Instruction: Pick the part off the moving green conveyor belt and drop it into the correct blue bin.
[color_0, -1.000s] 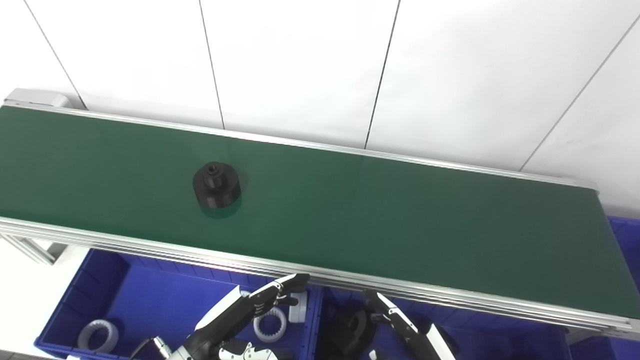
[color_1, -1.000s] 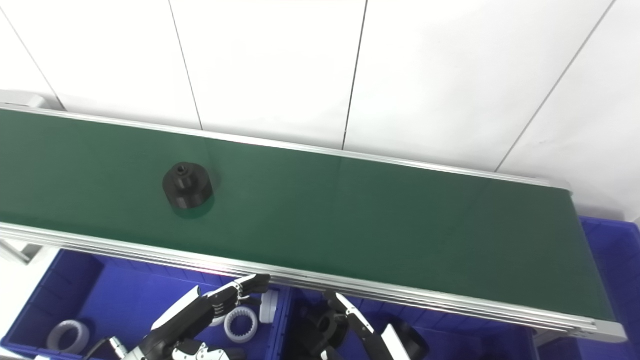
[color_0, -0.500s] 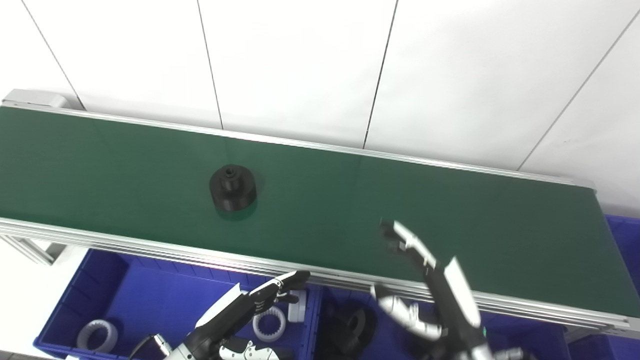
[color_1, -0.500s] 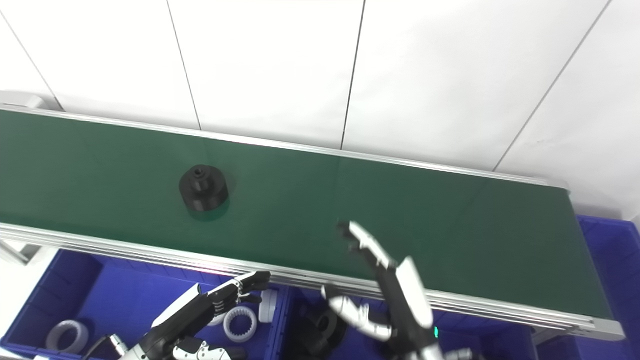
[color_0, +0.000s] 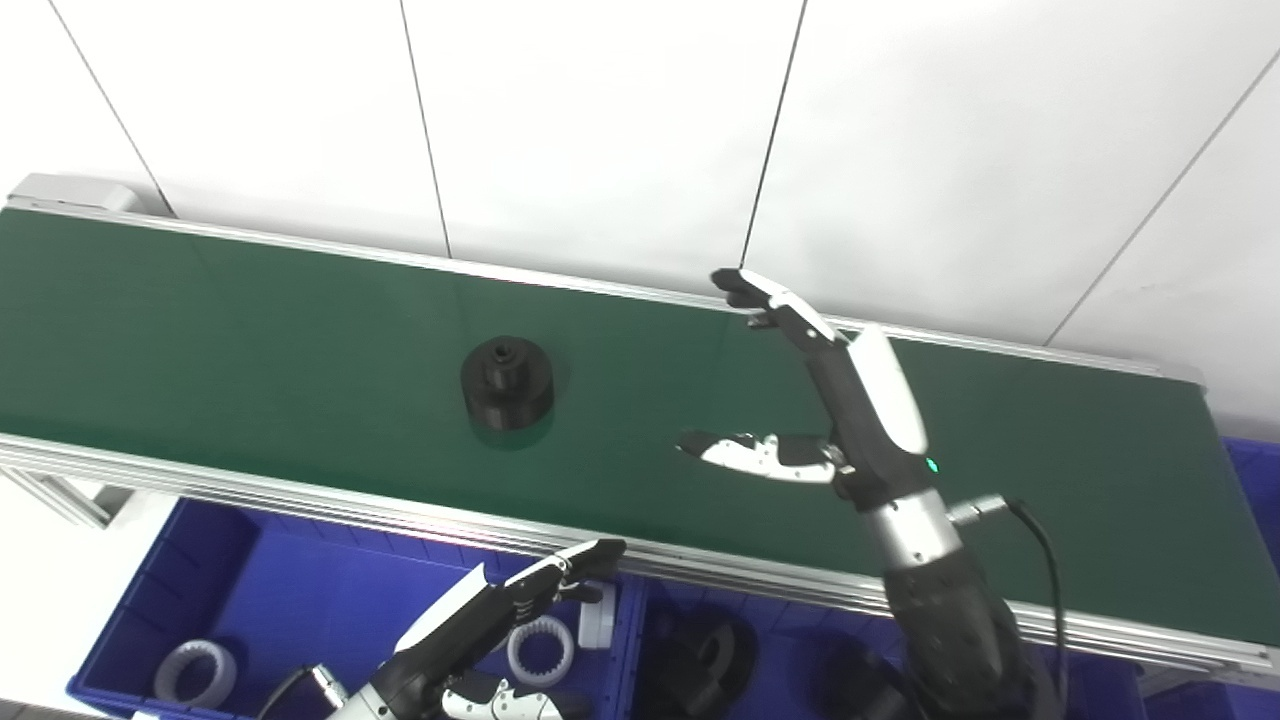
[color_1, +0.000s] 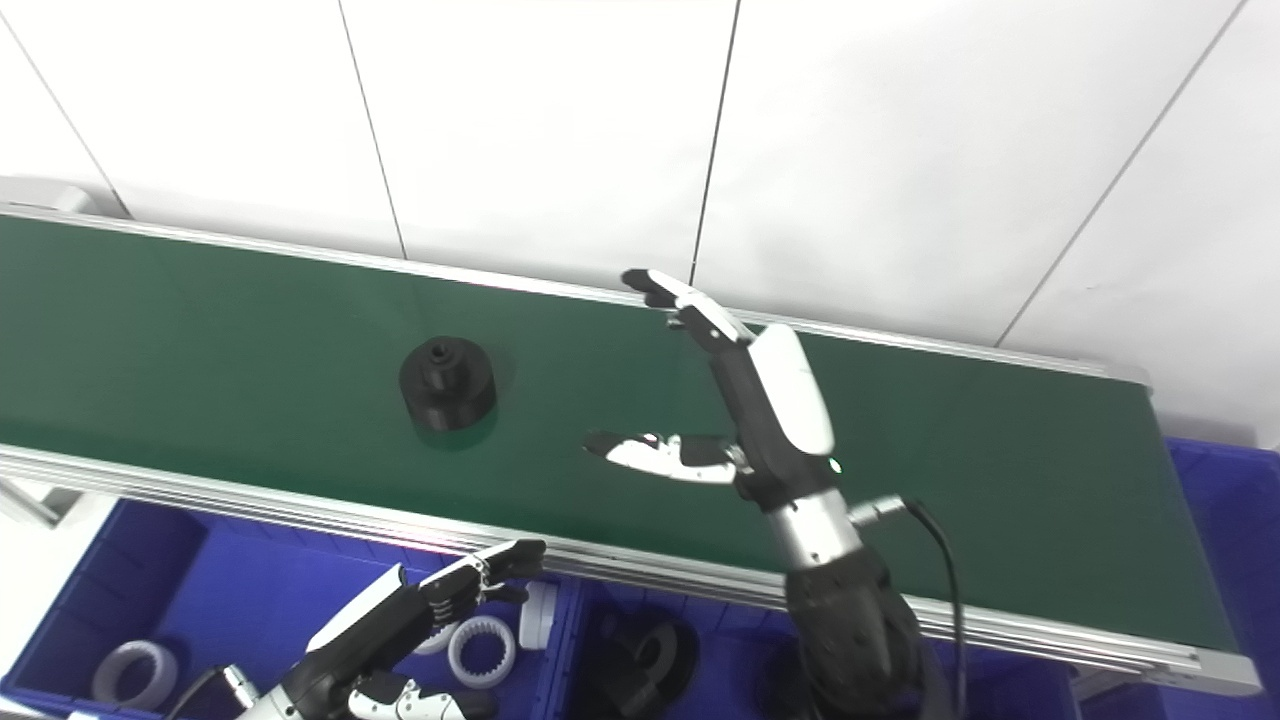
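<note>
Black round stepped plastic part (color_0: 507, 380) sits upright on green conveyor belt (color_0: 250, 330), approx. mid-width. Right hand (color_0: 830, 400) hovers over belt w/ fingers and thumb spread wide, empty; part lies at its 9 o'clock, well apart. Left hand (color_0: 500, 615) low over blue plastic bin (color_0: 200, 560), fingers extended, holding nothing.

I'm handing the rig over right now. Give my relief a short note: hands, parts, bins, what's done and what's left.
Right hand: open, empty, raised over the green conveyor belt, fingers spread, to the right of the part.
Left hand: open, empty, low over the left blue bin.
Black part: upright on the belt, untouched, apart from both hands.
Left bin holds white rings; the middle blue bin holds black parts.
Done: right hand brought over the belt. Left: grasp the part, lift it, drop it, likely in the bin with black parts.
</note>
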